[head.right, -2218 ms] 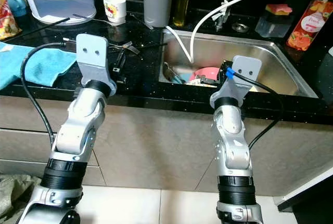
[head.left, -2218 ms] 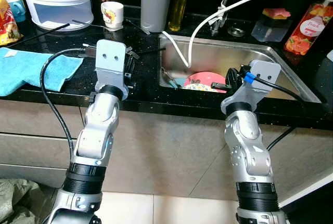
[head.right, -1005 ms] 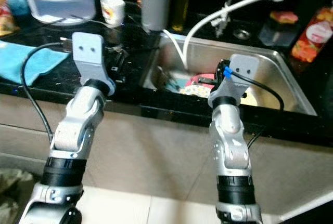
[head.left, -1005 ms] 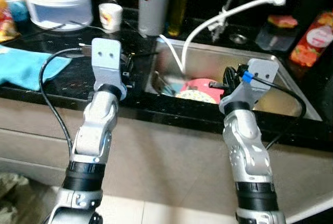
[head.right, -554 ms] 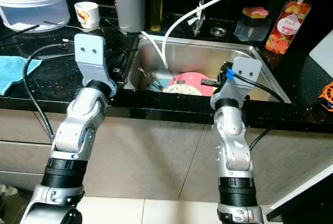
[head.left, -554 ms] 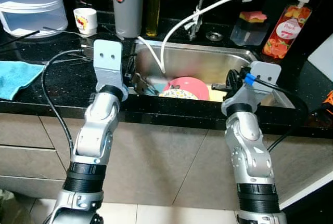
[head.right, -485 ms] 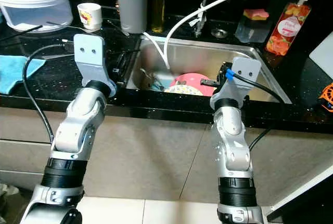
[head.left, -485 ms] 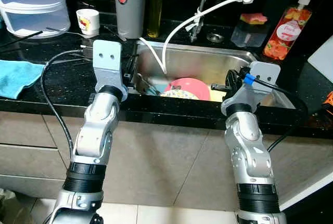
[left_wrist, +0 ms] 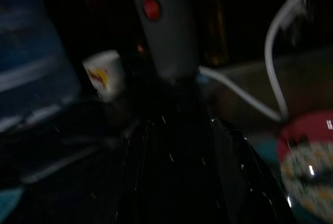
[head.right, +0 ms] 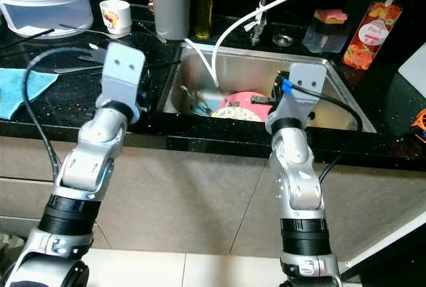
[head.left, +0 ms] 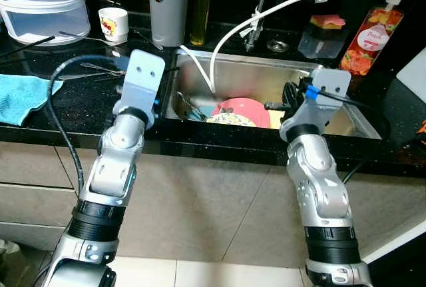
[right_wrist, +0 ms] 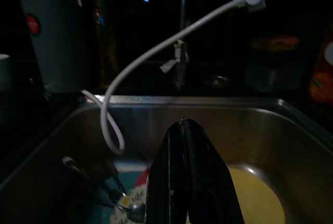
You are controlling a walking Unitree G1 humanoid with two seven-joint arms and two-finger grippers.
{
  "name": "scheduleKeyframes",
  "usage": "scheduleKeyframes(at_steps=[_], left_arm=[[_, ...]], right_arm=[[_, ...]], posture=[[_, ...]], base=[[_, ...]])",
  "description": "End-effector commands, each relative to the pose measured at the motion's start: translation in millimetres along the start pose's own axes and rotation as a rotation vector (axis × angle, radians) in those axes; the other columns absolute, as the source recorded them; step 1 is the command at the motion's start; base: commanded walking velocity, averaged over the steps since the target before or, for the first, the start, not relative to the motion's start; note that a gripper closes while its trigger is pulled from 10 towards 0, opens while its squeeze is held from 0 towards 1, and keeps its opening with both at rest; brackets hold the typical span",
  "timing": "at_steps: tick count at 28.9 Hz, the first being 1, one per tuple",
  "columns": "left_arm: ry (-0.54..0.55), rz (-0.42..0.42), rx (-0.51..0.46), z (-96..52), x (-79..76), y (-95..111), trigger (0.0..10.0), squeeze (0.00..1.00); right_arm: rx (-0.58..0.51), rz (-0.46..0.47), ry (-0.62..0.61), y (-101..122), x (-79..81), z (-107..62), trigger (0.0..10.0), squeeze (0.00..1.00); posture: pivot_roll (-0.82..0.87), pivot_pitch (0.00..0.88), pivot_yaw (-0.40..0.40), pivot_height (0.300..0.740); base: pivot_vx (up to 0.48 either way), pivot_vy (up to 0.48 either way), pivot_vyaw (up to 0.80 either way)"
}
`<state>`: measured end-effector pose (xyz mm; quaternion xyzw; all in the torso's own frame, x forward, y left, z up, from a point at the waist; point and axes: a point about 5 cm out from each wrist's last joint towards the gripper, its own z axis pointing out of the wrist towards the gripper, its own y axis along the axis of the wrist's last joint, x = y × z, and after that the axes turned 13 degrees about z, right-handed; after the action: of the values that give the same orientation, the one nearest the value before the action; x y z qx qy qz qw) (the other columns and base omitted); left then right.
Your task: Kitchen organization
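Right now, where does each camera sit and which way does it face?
Left eye, right eye: head pair, looking down at the sink and both silver arms.
Left wrist: looks along the open left gripper at the grey flask.
Right wrist: looks along the shut right gripper into the sink.
All four share the white hose.

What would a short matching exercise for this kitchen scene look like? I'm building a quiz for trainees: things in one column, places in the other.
Things:
1. pink plate
2. blue cloth
3. soap bottle
4. small cup

Places:
A. on the counter to the right of the sink
B. inside the sink
C. on the counter at the far left
D. on the counter beside the grey canister

Pairs: 1-B, 2-C, 3-A, 4-D
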<state>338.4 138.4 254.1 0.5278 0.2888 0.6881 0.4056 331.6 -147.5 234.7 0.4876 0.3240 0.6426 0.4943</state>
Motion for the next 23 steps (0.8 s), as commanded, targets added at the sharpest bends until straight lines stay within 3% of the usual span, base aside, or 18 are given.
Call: scheduleKeyframes(at_steps=[1, 3, 6, 10, 15, 23], left_arm=[[0.033, 0.005, -0.068, -1.0, 6.5, 11, 10.0, 0.00], [0.066, -0.027, -0.122, -2.8, 12.2, 20, 10.0, 0.00], [0.078, -0.076, -0.097, -2.7, 14.5, 19, 10.0, 0.00], [0.099, -0.115, -0.081, -3.2, 16.8, 17, 10.0, 0.00], [0.115, -0.103, -0.121, -4.0, 20.5, 22, 10.0, 0.00], [0.119, -0.106, -0.140, -1.3, 21.2, 25, 10.0, 0.00]], right_arm=[[-0.032, 0.007, 0.004, 11, 0.5, 2.9, 10.0, 0.00], [-0.104, 0.024, 0.042, 27, 9.8, 8.3, 10.0, 0.00], [-0.152, 0.006, 0.086, 39, 17.8, 12.1, 10.0, 0.00], [-0.152, -0.003, 0.091, 41, 18.1, 13.0, 10.0, 0.00], [-0.145, -0.005, 0.083, 40, 16.6, 12.8, 10.0, 0.00], [-0.138, -0.006, 0.073, 38, 15.4, 12.4, 10.0, 0.00]], posture=[[0.19, 0.000, -0.098, 0.740], [0.19, 0.000, -0.100, 0.740], [0.19, 0.000, -0.102, 0.740], [0.19, 0.000, -0.108, 0.740], [0.19, 0.000, -0.106, 0.740], [0.19, 0.000, -0.100, 0.740]], base=[[0.000, 0.000, 0.00], [0.000, 0.000, 0.00], [0.000, 0.000, 0.00], [0.000, 0.000, 0.00], [0.000, 0.000, 0.00], [0.386, 0.000, 0.00]])
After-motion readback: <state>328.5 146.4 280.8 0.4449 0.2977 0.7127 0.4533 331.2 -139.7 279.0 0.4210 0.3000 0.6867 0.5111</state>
